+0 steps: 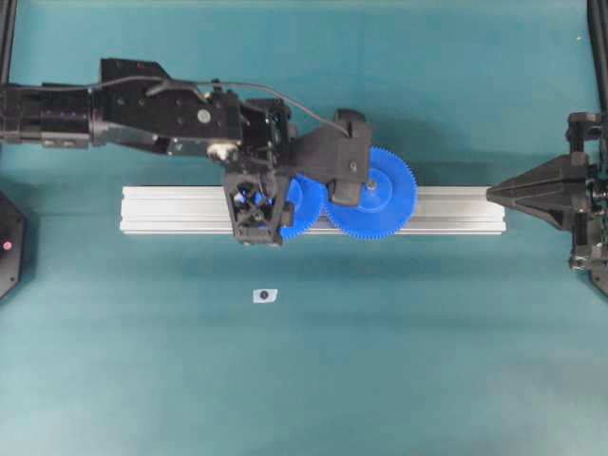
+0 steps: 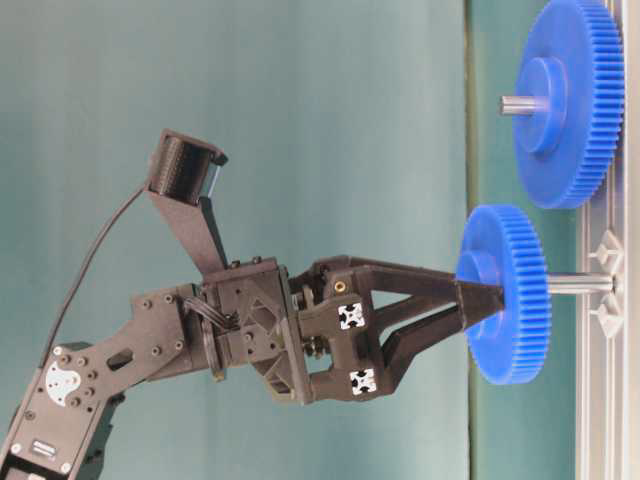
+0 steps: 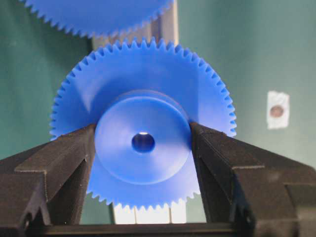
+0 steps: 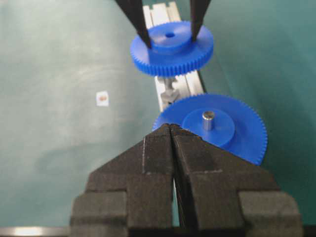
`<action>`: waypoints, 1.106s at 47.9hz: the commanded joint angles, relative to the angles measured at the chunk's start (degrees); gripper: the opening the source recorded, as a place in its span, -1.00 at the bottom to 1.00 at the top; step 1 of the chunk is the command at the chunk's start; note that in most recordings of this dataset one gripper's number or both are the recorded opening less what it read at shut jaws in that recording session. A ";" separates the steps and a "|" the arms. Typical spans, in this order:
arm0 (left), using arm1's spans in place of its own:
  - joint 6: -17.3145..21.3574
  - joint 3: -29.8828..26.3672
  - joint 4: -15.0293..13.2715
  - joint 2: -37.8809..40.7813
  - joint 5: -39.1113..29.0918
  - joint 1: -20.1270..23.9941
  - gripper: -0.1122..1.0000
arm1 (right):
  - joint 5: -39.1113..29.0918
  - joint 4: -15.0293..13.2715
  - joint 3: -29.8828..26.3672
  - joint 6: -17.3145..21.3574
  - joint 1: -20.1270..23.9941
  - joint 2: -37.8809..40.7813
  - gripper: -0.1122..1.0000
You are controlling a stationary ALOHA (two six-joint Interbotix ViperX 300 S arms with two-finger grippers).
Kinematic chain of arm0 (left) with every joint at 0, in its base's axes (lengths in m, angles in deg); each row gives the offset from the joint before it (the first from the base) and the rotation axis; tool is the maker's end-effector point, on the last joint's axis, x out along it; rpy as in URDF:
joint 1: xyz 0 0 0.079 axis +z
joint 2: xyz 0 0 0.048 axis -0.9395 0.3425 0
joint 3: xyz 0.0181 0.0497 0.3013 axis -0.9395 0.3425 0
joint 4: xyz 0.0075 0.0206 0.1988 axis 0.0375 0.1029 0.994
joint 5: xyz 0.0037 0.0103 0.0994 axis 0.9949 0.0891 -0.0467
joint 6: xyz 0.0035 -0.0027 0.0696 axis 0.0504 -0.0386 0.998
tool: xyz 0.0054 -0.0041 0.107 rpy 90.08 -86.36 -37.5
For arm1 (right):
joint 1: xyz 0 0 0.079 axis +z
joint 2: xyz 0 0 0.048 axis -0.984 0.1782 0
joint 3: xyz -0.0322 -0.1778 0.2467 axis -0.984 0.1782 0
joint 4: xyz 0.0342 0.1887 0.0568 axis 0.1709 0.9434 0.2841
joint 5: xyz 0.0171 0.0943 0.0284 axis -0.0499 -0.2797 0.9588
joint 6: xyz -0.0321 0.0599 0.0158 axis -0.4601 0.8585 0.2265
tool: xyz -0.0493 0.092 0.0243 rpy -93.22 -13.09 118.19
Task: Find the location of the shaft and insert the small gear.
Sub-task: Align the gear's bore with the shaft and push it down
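The small gear (image 3: 143,143) is seen in the left wrist view as a blue toothed disc with a raised round hub and a dark centre hole, filling the middle of the frame. Its hub is clamped between the two black fingers (image 3: 64,163) of the left claw (image 2: 478,300). The table-level view, at centre right, shows the shaft (image 2: 580,284) reaching from the gear's far face to the aluminium rail (image 1: 456,211). The large gear (image 4: 232,129) is seen nearby on the rail. In the right wrist view, the right claw (image 4: 171,129) is pressed together at lower centre, well apart from the small gear.
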 commanded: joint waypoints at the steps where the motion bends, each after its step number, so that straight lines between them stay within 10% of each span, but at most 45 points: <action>1: -0.18 0.09 0.18 -0.35 0.00 -1.85 0.34 | 0.26 0.09 -0.79 0.62 -0.18 0.35 -0.78; 53: 3.87 -1.23 0.18 0.97 -0.09 4.31 0.34 | 0.26 0.00 -0.88 1.85 -0.18 0.35 -0.78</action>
